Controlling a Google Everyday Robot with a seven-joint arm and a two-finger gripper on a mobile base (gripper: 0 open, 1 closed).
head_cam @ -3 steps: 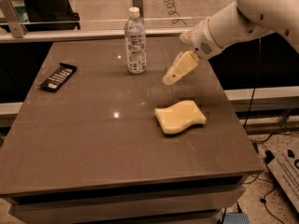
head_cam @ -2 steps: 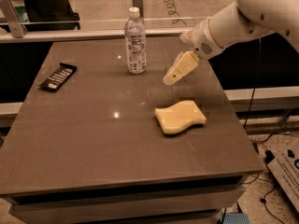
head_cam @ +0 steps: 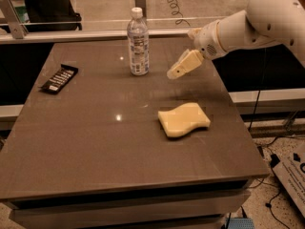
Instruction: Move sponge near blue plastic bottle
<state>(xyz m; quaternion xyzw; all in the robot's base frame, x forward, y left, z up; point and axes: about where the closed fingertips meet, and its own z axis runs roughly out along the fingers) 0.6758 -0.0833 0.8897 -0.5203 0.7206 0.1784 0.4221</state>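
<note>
The pale-yellow sponge [head_cam: 184, 119] lies flat on the brown table [head_cam: 95, 142], right of centre. The clear plastic bottle [head_cam: 137, 43] with a white cap stands upright at the back centre, well apart from the sponge. My gripper [head_cam: 174, 72] hangs in the air above the table on a white arm coming in from the right. It sits between the bottle and the sponge, to the right of the bottle and behind the sponge, touching neither. It holds nothing.
A black flat packet [head_cam: 59, 78] with white markings lies near the table's left edge. A glass partition with a metal rail [head_cam: 71, 35] runs behind the table. Cables and a box lie on the floor at the right.
The gripper and arm have moved a little. Sponge, bottle and packet have not moved.
</note>
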